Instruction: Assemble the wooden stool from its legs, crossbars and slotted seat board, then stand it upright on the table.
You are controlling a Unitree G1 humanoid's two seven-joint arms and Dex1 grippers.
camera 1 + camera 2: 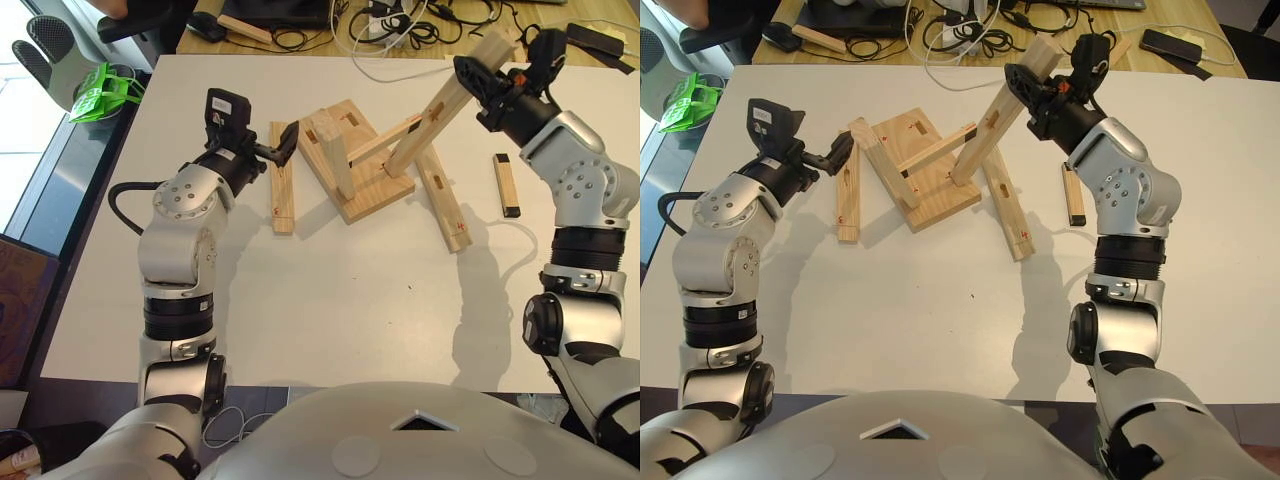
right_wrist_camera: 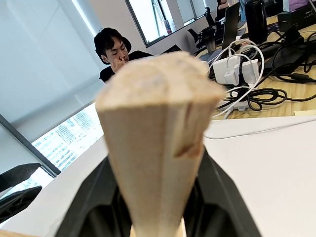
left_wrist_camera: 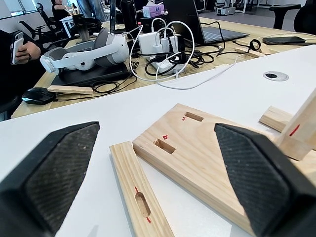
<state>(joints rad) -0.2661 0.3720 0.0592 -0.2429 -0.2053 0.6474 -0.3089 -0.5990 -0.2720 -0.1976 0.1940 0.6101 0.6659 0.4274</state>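
Two loose legs lie flat on the tabletop (image 1: 330, 300) nearest us. The left loose leg (image 1: 283, 185) has its long axis running away from us, and the right loose leg (image 1: 446, 205) slants a little. A short crossbar (image 1: 507, 186) lies apart, farther to the right.

Our left tool (image 1: 277, 147) hangs wide open at the far end of the left loose leg, holding nothing. From its wrist we see that leg between the two pads (image 3: 59, 173), with the seat board just beyond.

The seat board (image 1: 372, 195) lies flat between the two loose legs, slots upward. A standing leg (image 1: 338, 155) rises from it, and a long crossbar (image 1: 380, 142) runs from that leg toward the one we hold.

Our right tool (image 1: 490, 72) is clamped on the top end of the held leg (image 1: 440, 110). The long axis of this leg leans from the board's right side up, rightward and away from us. Its foot touches the board near the right corner; we cannot tell whether it sits in a slot.

We judge that the coming move turns on this lean. The held leg must come upright over its slot, so its top needs to swing leftward toward the standing leg. The right arm already has it. The left tool, close to the board's left edge, is the nearer one to steady the board.
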